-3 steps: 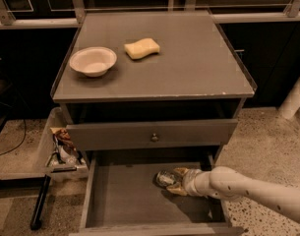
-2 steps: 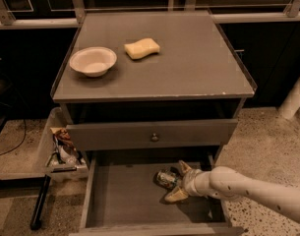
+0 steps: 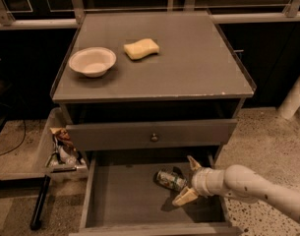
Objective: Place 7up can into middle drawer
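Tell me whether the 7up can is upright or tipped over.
Tipped: the 7up can lies on its side on the middle drawer floor, just left of the open gripper.

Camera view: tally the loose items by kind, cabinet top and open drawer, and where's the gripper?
Bowl: 1, on the cabinet top
Yellow sponge: 1, cabinet top
7up can: 1, lying in the middle drawer
Total: 3
Gripper: open, at the can's right end, in the drawer
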You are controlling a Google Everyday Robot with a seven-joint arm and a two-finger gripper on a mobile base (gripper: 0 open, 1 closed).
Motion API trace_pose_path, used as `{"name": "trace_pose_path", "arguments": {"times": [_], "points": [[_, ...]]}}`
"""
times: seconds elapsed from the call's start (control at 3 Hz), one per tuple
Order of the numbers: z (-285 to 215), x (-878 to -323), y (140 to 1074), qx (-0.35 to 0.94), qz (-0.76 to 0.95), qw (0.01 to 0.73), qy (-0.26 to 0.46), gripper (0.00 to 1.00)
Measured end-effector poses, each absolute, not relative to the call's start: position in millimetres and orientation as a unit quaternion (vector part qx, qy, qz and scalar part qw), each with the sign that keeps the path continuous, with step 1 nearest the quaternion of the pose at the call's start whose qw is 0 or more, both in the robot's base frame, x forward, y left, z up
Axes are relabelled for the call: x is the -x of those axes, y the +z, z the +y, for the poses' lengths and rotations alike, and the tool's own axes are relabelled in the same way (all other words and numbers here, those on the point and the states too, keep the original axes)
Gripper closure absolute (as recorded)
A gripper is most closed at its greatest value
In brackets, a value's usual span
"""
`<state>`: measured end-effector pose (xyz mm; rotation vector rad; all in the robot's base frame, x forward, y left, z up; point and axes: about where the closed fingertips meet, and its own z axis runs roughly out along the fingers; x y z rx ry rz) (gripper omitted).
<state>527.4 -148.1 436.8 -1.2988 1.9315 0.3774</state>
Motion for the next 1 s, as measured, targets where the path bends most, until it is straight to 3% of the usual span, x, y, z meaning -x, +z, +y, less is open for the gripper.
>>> {"name": "trace_pose_path", "arguments": {"times": [1.0], "points": [[-222.9, -451.8, 566.6, 0.520, 0.714, 0.458, 0.102, 0.00]]}}
